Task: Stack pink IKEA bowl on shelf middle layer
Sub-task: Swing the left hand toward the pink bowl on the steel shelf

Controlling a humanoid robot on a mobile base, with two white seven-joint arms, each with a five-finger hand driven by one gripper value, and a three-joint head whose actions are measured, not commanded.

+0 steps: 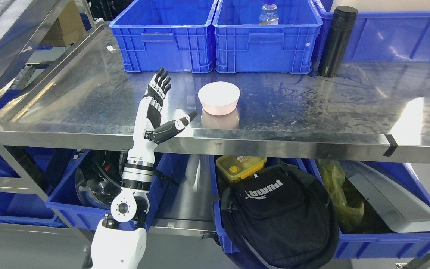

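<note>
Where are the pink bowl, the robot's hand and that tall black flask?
pink bowl [219, 98]: head view, on its upturned pale base.
left hand [156, 112]: head view, on the palm, fingers spread open.
black flask [336, 41]: head view, on the middle of its body.

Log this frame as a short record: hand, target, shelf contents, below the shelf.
left robot hand: open, fingers up, thumb pointing toward the bowl, holding nothing
right robot hand: not in view
pink bowl: upright on the steel shelf, just right of the thumb, not touched
behind: blue bins, black flask
below: black bag, yellow box
</note>
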